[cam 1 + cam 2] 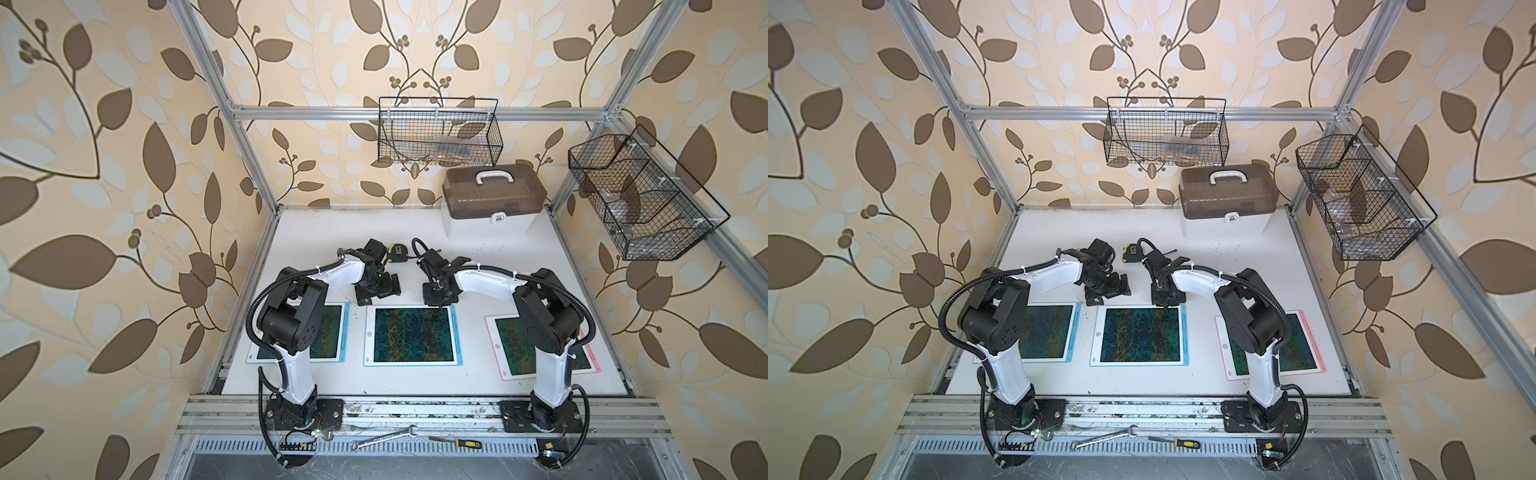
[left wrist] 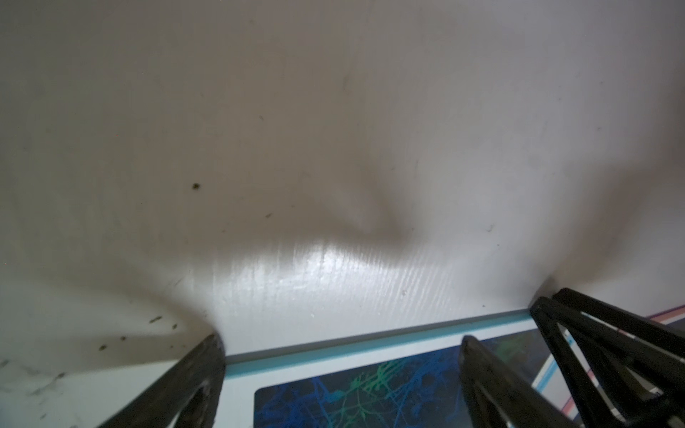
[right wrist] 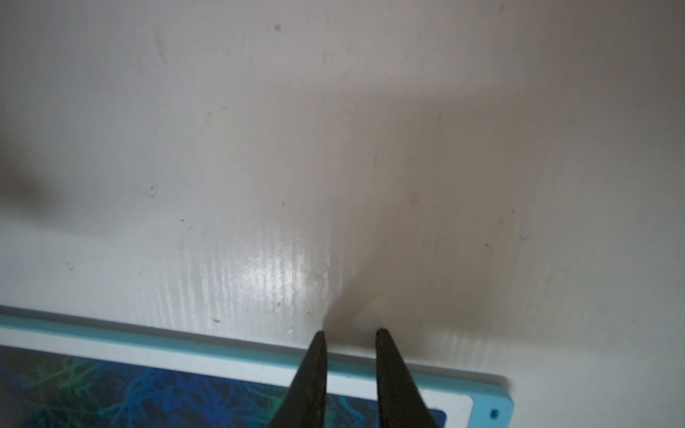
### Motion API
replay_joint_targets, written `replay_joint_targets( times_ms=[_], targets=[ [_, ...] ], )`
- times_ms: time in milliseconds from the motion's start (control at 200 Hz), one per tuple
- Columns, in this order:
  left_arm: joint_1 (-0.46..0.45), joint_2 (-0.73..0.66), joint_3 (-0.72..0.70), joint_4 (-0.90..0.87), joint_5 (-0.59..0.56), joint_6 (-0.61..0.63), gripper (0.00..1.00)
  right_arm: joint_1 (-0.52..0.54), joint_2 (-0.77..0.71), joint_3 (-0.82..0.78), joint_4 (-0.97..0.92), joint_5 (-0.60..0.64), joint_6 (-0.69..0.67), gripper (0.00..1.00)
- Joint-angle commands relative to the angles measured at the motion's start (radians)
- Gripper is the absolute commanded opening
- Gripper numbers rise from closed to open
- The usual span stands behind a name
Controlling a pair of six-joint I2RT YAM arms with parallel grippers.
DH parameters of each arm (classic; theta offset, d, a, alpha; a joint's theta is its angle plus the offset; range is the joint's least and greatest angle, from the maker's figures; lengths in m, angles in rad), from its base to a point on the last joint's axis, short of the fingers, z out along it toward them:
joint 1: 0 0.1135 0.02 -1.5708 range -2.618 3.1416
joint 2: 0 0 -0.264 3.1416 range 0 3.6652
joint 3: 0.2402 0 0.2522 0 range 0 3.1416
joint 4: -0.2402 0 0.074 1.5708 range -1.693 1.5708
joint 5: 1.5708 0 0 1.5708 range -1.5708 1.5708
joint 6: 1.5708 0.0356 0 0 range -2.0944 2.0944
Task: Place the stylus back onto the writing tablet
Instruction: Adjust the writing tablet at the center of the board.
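Observation:
Three writing tablets lie in a row. The middle tablet has a blue frame, and a pale blue stylus lies along its right edge. My left gripper hangs over that tablet's far left edge, wide open and holding nothing. My right gripper sits low over the far right corner of the tablet. Its fingers stand a narrow gap apart with nothing between them. Part of the stylus shows in the left wrist view.
A blue-framed tablet lies at the left and a pink-framed one at the right, both partly under my arms. Behind the grippers are a tape measure and a handled storage box. Wire baskets hang above.

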State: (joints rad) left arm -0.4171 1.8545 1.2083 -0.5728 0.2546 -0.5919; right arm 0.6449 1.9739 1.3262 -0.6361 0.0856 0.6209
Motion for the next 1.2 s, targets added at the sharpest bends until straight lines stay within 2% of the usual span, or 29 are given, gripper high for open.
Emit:
replay_joint_targets(
  times_ms=[0,280,580,785,940,1195],
  targets=[
    [0.005,-0.021,-0.003,-0.058,-0.005,-0.005,0.99,0.003,-0.004,-0.018,-0.066,-0.008,0.012,0.25],
    [0.005,-0.076,0.05,-0.143,-0.039,0.022,0.99,-0.016,-0.092,0.063,-0.109,0.062,-0.009,0.3],
    [0.006,-0.202,0.086,-0.23,-0.107,0.046,0.99,-0.041,-0.293,0.032,-0.062,0.137,-0.042,0.36],
    [0.017,-0.295,0.085,-0.269,-0.158,0.065,0.99,-0.106,-0.443,-0.048,-0.025,0.182,-0.065,0.43],
    [0.036,-0.364,0.06,-0.282,-0.19,0.063,0.99,-0.173,-0.556,-0.128,0.017,0.194,-0.076,0.49],
    [0.075,-0.513,-0.021,-0.281,-0.236,0.071,0.99,-0.31,-0.748,-0.318,0.102,0.209,-0.092,0.73]
  ],
)
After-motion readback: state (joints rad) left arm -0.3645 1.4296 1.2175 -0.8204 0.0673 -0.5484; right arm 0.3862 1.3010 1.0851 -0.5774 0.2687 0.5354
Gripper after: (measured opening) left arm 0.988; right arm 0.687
